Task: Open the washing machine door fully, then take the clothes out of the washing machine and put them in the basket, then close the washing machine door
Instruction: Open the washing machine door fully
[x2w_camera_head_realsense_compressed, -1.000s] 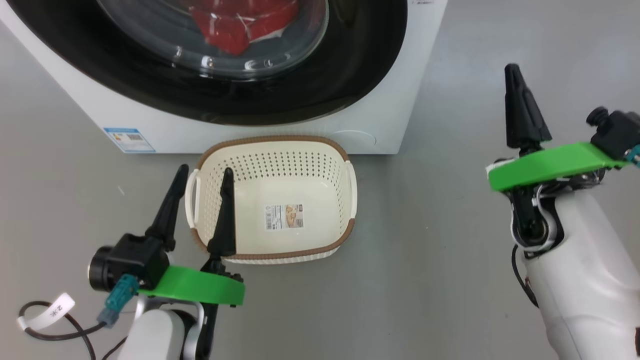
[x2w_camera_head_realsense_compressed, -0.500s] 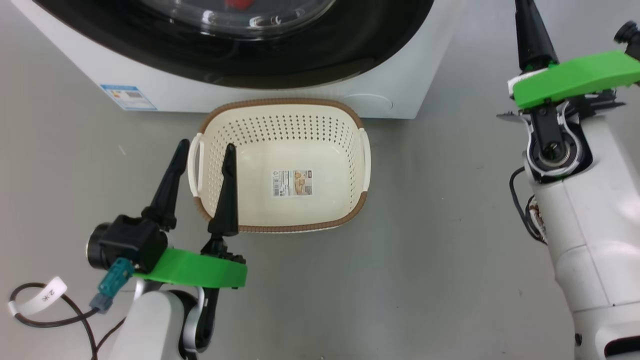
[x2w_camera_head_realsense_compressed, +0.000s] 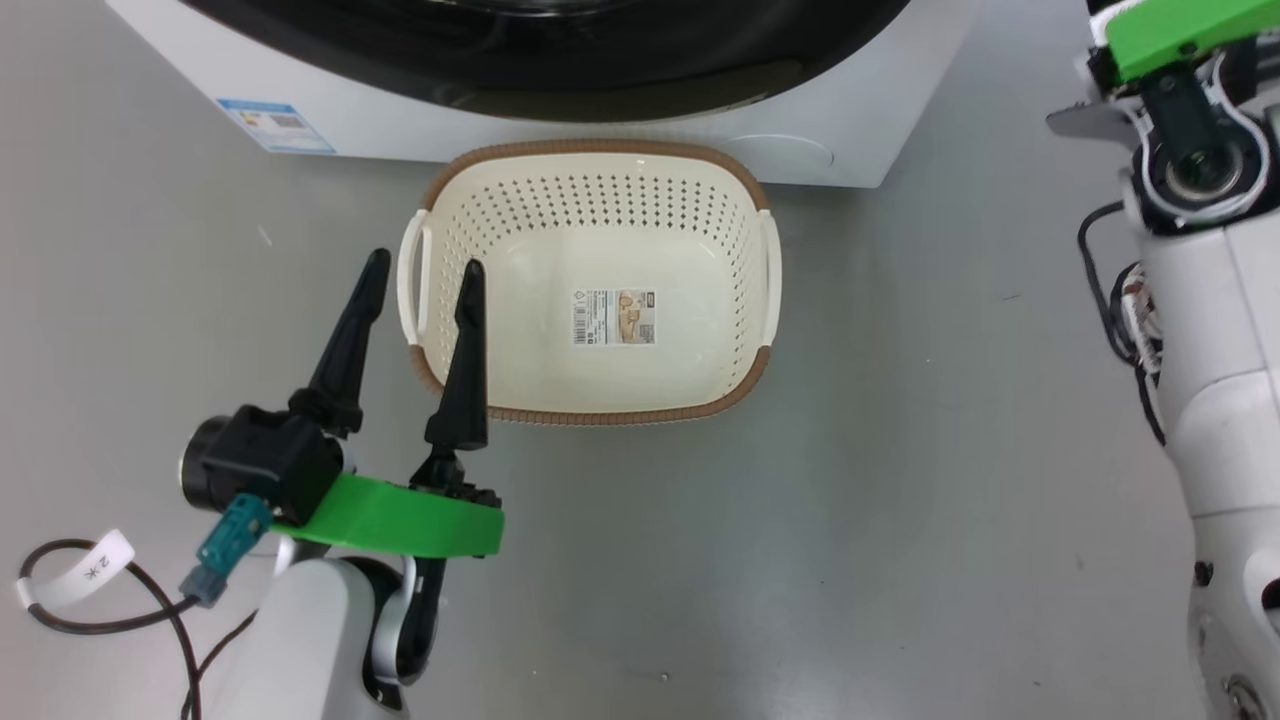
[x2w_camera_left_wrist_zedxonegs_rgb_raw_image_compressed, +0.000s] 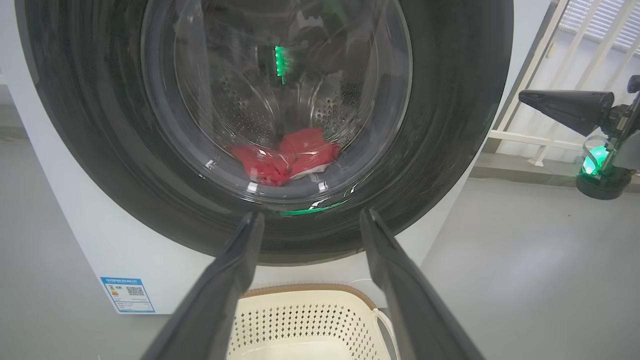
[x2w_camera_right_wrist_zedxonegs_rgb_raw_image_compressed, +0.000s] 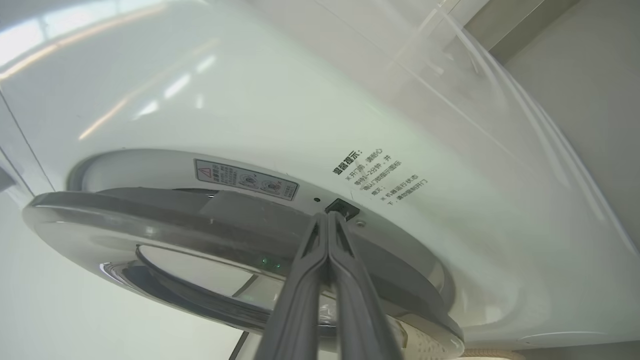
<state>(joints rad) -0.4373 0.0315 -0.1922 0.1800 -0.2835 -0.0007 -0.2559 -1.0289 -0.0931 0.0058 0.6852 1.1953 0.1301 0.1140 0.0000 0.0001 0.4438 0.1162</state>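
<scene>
The white washing machine (x2w_camera_left_wrist_zedxonegs_rgb_raw_image_compressed: 90, 250) stands ahead, its glossy black washing machine door (x2w_camera_left_wrist_zedxonegs_rgb_raw_image_compressed: 450, 150) showing red clothes (x2w_camera_left_wrist_zedxonegs_rgb_raw_image_compressed: 285, 155) behind the glass. In the right wrist view the door (x2w_camera_right_wrist_zedxonegs_rgb_raw_image_compressed: 150, 220) stands slightly ajar from the front panel. My right gripper (x2w_camera_right_wrist_zedxonegs_rgb_raw_image_compressed: 328, 216) is shut and empty, its tips in that gap by the black latch slot (x2w_camera_right_wrist_zedxonegs_rgb_raw_image_compressed: 343, 208); the left wrist view shows it (x2w_camera_left_wrist_zedxonegs_rgb_raw_image_compressed: 525, 96) right of the door. The cream basket (x2w_camera_head_realsense_compressed: 600, 190) sits on the floor before the machine, nothing in it but a paper label. My left gripper (x2w_camera_head_realsense_compressed: 422, 268) hangs open over the basket's left handle.
Grey floor (x2w_camera_head_realsense_compressed: 900, 450) lies all around the basket. A blue label (x2w_camera_head_realsense_compressed: 275, 125) marks the machine's lower left corner. White railings (x2w_camera_left_wrist_zedxonegs_rgb_raw_image_compressed: 575, 50) stand beyond the machine's right side. My right forearm (x2w_camera_head_realsense_compressed: 1220, 350) fills the right edge of the head view.
The head camera has tilted down, so the machine slid up the picture. My right arm has moved forward toward the door, its fingers leaving the top. The left gripper has sunk a little.
</scene>
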